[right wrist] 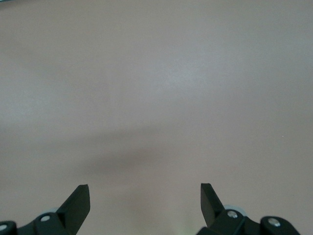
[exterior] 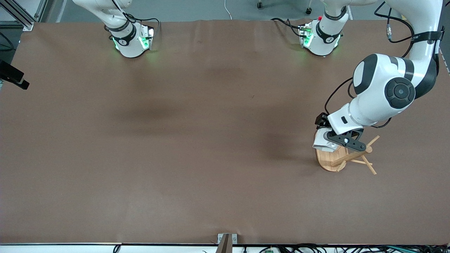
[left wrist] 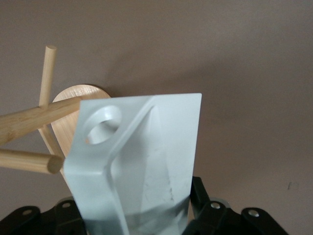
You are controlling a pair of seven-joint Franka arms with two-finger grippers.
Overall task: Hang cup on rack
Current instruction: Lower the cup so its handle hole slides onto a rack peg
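Observation:
My left gripper (exterior: pixel 330 137) is shut on the white faceted cup (exterior: pixel 321 143) and holds it over the bamboo rack (exterior: pixel 330 161) near the left arm's end of the table. In the left wrist view the cup (left wrist: pixel 146 161) fills the space between the black fingers (left wrist: pixel 208 213). Its handle hole (left wrist: pixel 100 125) shows open, with the rack's oval base (left wrist: pixel 66 100) seen past it. A thick bamboo piece (left wrist: pixel 34 121) and a thin peg (left wrist: pixel 29 160) end right beside the handle; neither passes through the hole. My right gripper (right wrist: pixel 145 196) is open and empty over bare table.
The brown mat (exterior: pixel 197 140) covers the table. The rack's pegs (exterior: pixel 369 167) stick out toward the front camera and toward the left arm's end. Both arm bases (exterior: pixel 132 42) stand along the table's edge farthest from the camera. The right arm waits.

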